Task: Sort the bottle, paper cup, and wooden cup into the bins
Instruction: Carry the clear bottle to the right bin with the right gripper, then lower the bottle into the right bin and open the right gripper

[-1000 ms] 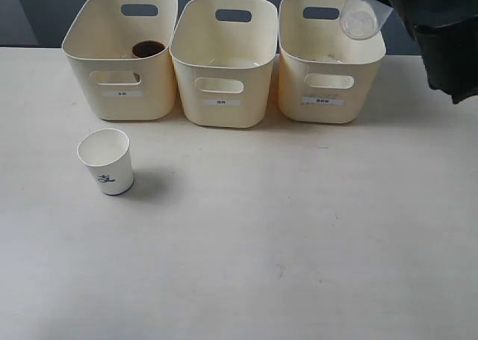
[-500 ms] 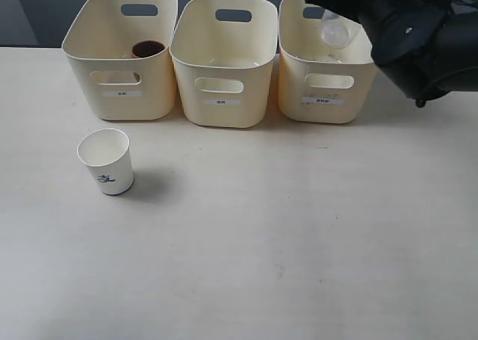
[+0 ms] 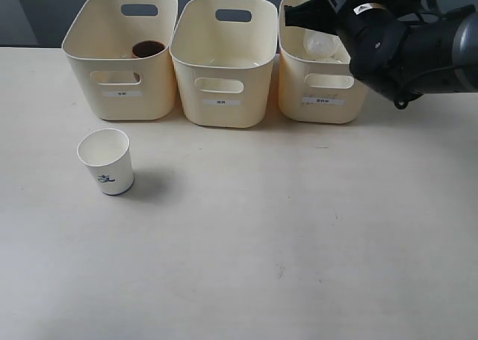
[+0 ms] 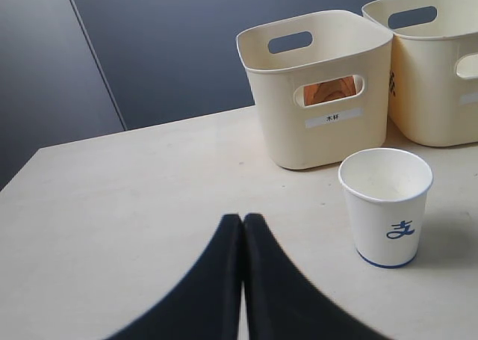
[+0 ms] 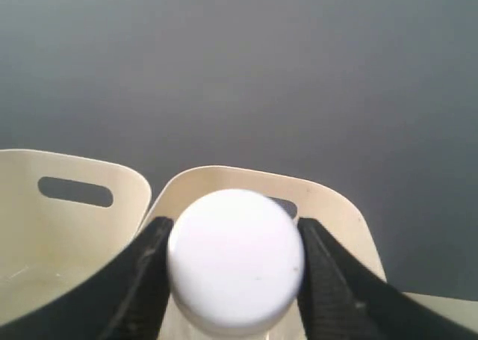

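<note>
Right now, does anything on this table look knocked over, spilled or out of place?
Nothing stands out. The paper cup stands upright and alone on the table, with no spill around it. The wooden cup sits in the left bin. The right gripper holds the bottle over the right bin.

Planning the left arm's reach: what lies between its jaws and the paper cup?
Only bare table between the left gripper and the paper cup, per the left wrist view.
</note>
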Motion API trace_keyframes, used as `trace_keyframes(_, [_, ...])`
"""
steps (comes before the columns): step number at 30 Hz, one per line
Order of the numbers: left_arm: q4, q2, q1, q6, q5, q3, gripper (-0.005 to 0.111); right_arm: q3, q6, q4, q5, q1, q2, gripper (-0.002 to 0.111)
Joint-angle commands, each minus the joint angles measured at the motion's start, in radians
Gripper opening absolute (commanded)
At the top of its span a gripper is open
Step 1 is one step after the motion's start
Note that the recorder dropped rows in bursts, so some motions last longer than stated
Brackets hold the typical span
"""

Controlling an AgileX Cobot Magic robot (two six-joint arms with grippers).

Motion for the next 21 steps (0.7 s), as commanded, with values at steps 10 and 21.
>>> trace_keyframes(10, [0.007,-0.005,-0.003,-0.002,-0.005,0.001,0.000,-0.004,-0.001,-0.042,0.044,-0.006,-0.002,0.017])
trace_keyframes(21, [0.007,-0.005,-0.003,-0.002,-0.005,0.001,0.000,-0.004,0.007,0.101,0.028,-0.006,-0.002,0.075])
